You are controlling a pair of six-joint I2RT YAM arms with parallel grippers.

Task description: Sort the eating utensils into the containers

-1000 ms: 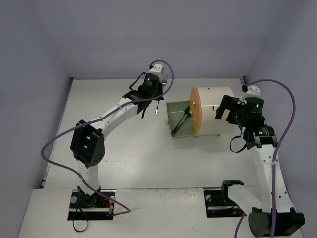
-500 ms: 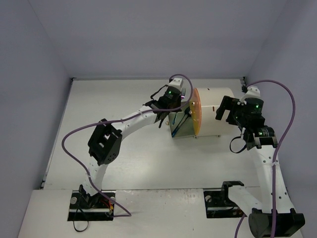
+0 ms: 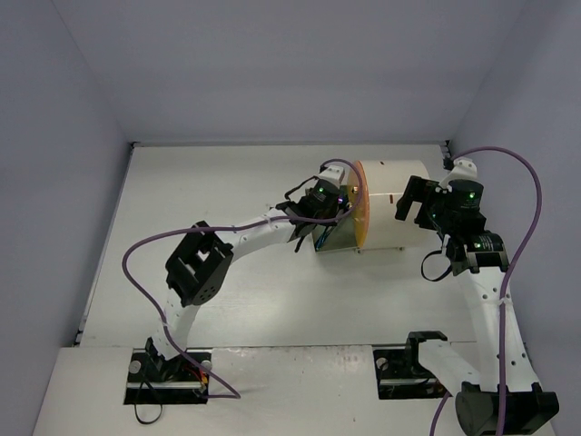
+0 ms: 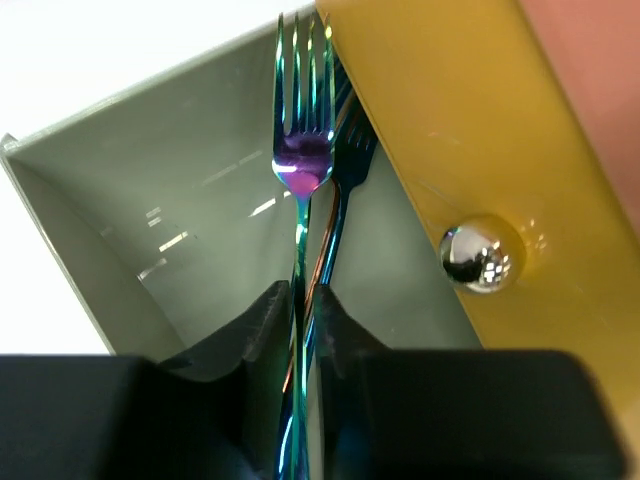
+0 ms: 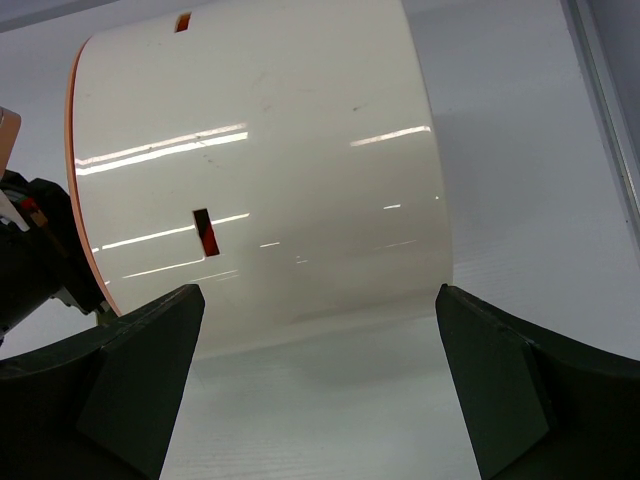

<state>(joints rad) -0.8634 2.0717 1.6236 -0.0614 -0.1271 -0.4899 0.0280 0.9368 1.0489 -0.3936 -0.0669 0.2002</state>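
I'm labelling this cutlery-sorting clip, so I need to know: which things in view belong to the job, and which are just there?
Part of the job: blue-purple fork between the left gripper's fingers; dark fork in the open drawer; white cabinet, with the right gripper open near it.
Just there: purple cables; table.

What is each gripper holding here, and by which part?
The handle of the blue-purple fork sits between the fingers of the left gripper, tines in the open drawer; whether it is pinched cannot be told. The right gripper is open, holding nothing.
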